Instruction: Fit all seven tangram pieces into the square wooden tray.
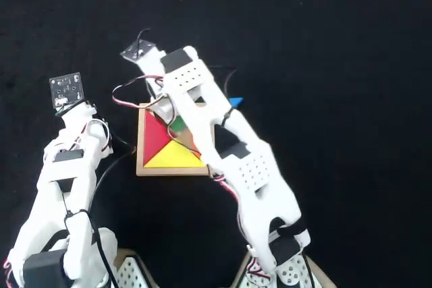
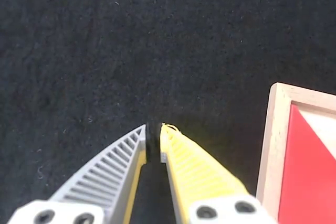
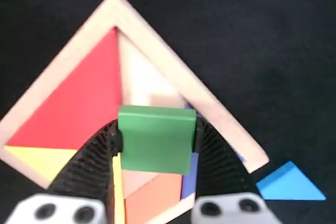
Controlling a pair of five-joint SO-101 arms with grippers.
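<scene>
The square wooden tray [image 1: 142, 166] lies on the black cloth. In it are a red triangle [image 1: 154, 136] and a yellow triangle [image 1: 172, 156]. My right gripper [image 3: 156, 129] hangs over the tray [image 3: 68, 51], shut on a green square piece [image 3: 156, 139] that it holds above a bare patch of the tray floor [image 3: 139, 80]. An orange piece [image 3: 152, 198] and a dark blue piece [image 3: 190, 174] lie below the green square. A light blue triangle [image 3: 289, 182] rests on the cloth outside the tray. My left gripper [image 2: 154, 129] is shut and empty, left of the tray's edge [image 2: 270, 140].
Black cloth covers the whole table. The right arm [image 1: 229, 146] stretches across the tray's right half and hides it in the high view. The light blue triangle [image 1: 234, 102] pokes out beside that arm. Open cloth lies to the right and at the back.
</scene>
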